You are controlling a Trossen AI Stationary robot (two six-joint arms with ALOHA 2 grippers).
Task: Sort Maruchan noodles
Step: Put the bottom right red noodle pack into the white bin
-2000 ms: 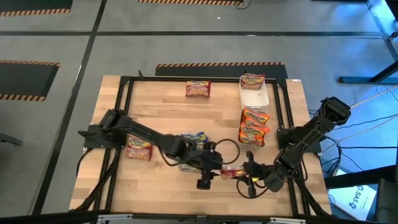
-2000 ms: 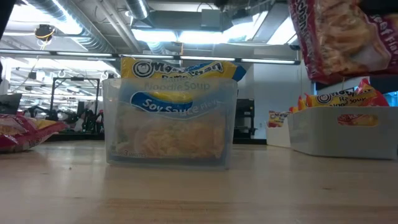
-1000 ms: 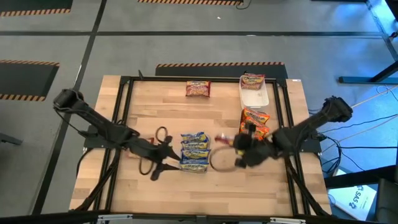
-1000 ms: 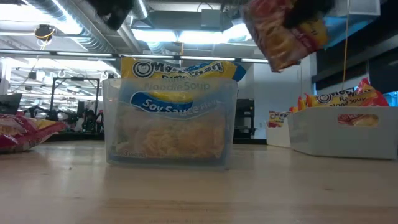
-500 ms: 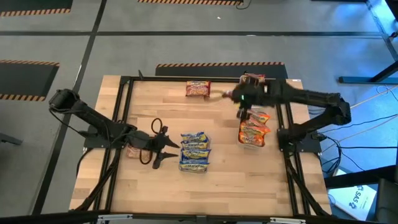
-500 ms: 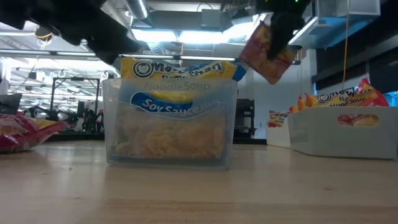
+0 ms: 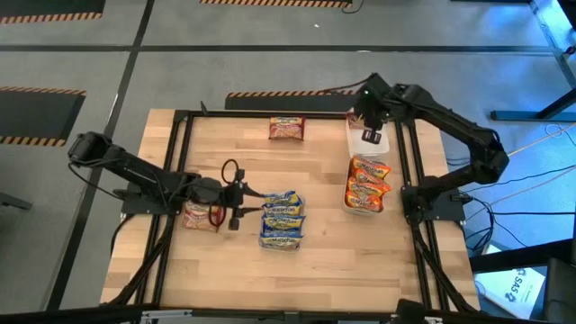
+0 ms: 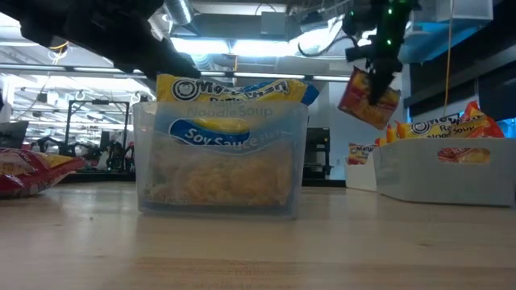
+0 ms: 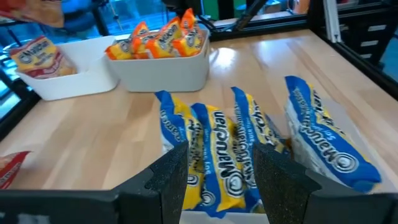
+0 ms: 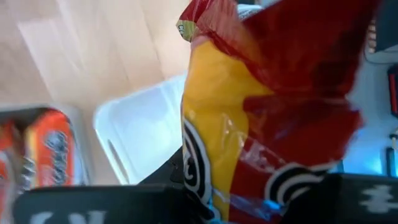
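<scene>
1. Left gripper [image 7: 236, 205] has drawn back from table centre; jaws apart, empty, just beside the blue packets [image 7: 281, 219] in their clear bin.
2. Right gripper [image 7: 370, 112], clamped on a dark red packet [image 8: 368, 97], has swung over the far white tray [image 7: 371, 142]. Drop likely next.

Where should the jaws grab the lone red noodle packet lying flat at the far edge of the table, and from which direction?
The red packet lies flat on the table with bare wood all round it, so coming straight down from above looks best. Pinching across its shorter dimension, near one crimped end, should let the jaws close on thin plastic rather than the noodle block.
</scene>
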